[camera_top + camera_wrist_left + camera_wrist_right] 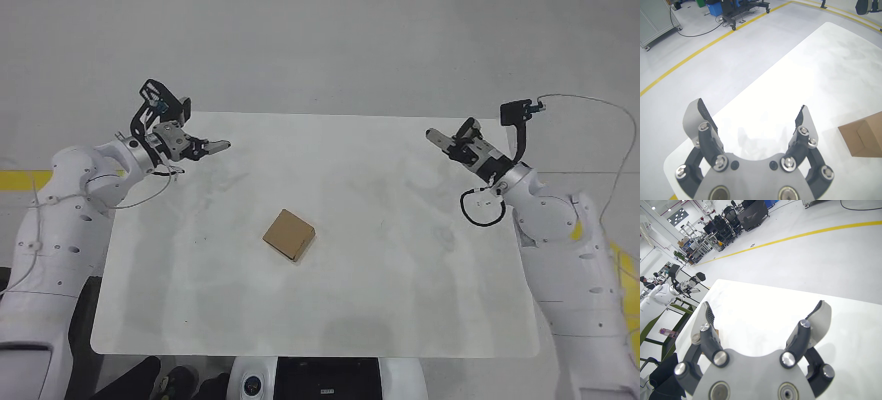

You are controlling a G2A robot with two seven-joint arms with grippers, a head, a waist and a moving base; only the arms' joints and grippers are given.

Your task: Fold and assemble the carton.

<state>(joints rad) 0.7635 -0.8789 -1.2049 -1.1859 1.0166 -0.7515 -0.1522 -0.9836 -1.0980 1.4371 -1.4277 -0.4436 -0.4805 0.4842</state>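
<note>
- Well, the carton point(289, 236) sits near the middle of the table point(420, 310), well apart from both my grippers, a small brown box turned at an angle to the table's edges.
- From my left wrist it looks boxed up, with a flap seam across one face, so I judge the step in hand is to draw both grippers back from the assembled carton.
- To do it well I would keep both grippers clear of the turned faces so the light box does not skid.
- My left gripper point(752, 105) hovers over a far corner of the table, fingers wide apart, touching nothing.
- My right gripper point(763, 303) hovers over the other far corner, likewise wide apart and empty.
</note>
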